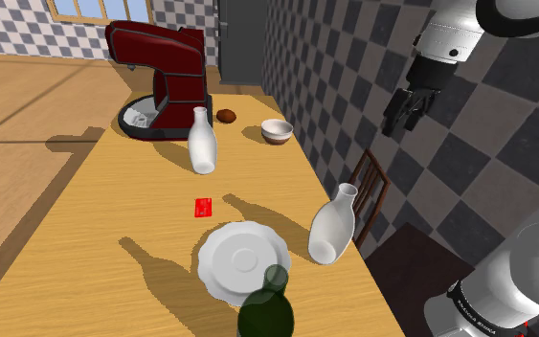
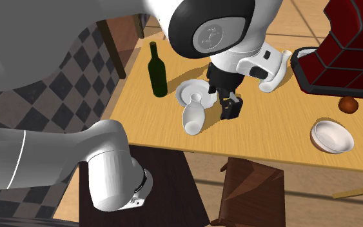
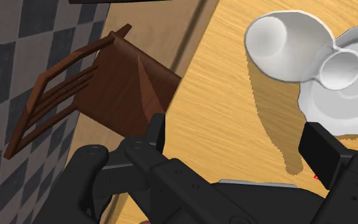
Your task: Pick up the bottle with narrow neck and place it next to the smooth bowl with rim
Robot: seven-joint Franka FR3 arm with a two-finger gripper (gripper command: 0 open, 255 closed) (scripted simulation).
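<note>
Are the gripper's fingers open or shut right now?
Open. In the wrist view the gripper has its two black fingers standing well apart, with bare tabletop between them and nothing clasped.

- Everything looks bright and sharp.
- In the shoulder view, a long dark shadow runs from the white bottle (image 1: 332, 225) across the table (image 1: 95, 220) toward that view's left.
- The light comes from its right.

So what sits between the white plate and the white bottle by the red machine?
A small red card lies between the plate and that bottle, seen in the shoulder view.
</note>
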